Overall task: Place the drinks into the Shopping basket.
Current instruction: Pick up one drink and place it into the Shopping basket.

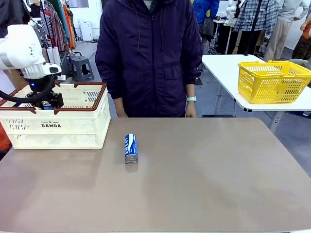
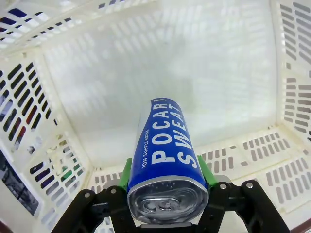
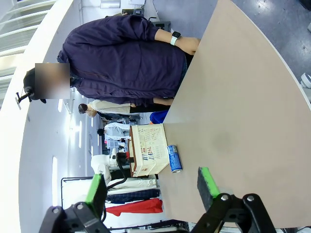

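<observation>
Left claw (image 2: 166,174) tight around blue can (image 2: 167,141)

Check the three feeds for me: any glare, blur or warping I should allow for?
Front view: even light, lying can crisp, faint sheen on the table. Left wrist view: held can in the left end effector sharp, Shopping basket floor washed out and hazy, walls bowed. Right wrist view: rolled sideways, table edge curved by the lens, right end effector pads sharp.
</observation>
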`<action>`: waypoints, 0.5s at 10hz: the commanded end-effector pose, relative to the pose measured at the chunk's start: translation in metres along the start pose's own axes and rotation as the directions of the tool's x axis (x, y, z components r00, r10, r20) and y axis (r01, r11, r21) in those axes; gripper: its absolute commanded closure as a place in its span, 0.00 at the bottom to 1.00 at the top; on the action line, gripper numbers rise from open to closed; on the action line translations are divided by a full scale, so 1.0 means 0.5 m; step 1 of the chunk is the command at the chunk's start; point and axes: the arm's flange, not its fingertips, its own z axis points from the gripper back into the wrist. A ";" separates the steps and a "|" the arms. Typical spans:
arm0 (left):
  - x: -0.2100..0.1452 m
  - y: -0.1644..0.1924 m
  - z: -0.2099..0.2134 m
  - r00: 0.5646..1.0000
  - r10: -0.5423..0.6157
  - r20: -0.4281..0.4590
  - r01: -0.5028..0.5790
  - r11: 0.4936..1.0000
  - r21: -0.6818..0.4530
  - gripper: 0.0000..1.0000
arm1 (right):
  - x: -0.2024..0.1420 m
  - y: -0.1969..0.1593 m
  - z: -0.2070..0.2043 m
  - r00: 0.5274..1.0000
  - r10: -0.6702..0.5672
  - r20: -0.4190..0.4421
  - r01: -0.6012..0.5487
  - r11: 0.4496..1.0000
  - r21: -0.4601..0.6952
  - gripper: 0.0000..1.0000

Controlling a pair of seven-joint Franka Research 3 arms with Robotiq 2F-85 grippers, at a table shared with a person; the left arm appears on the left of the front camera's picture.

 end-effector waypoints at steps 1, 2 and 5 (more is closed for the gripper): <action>-0.008 -0.008 -0.018 1.000 0.008 -0.027 -0.007 1.000 0.013 0.09 | 0.000 0.001 0.003 1.000 0.013 -0.009 -0.013 1.000 -0.003 0.00; -0.012 -0.008 -0.017 1.000 0.011 -0.029 -0.011 1.000 0.020 0.00 | 0.000 0.001 0.003 1.000 0.013 -0.009 -0.013 1.000 -0.003 0.00; -0.018 -0.003 0.017 1.000 0.019 0.010 -0.020 1.000 0.011 0.00 | 0.000 0.001 0.003 1.000 0.013 -0.009 -0.013 1.000 -0.003 0.00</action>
